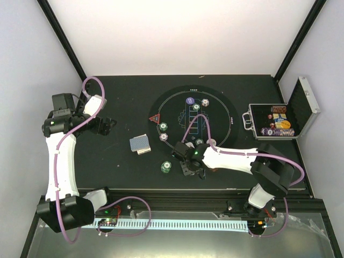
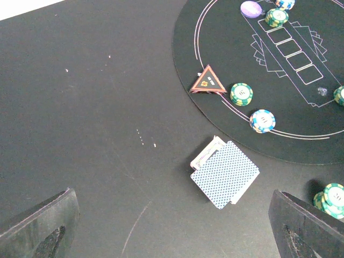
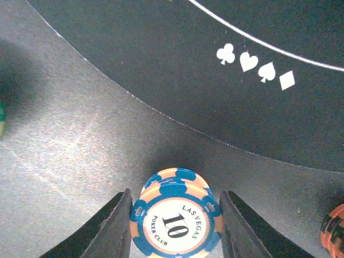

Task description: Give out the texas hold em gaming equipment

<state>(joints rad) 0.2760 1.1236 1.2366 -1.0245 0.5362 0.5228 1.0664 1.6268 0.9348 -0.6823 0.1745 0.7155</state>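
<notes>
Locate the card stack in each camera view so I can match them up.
Top external: card stack left of centre, on the table off the mat's lower-left edge.
Left wrist: card stack lower centre, below the triangle.
Right wrist: not in it.
Shared landmark: the mat's white-lined rim, in all three.

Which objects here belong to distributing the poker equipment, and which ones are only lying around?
For the job:
- deck of blue-backed playing cards
- red triangle marker
- green poker chips
- purple round button
- orange-and-blue "10" chip stack

Just lying about:
- silver metal case
- round black mat with white lines
</notes>
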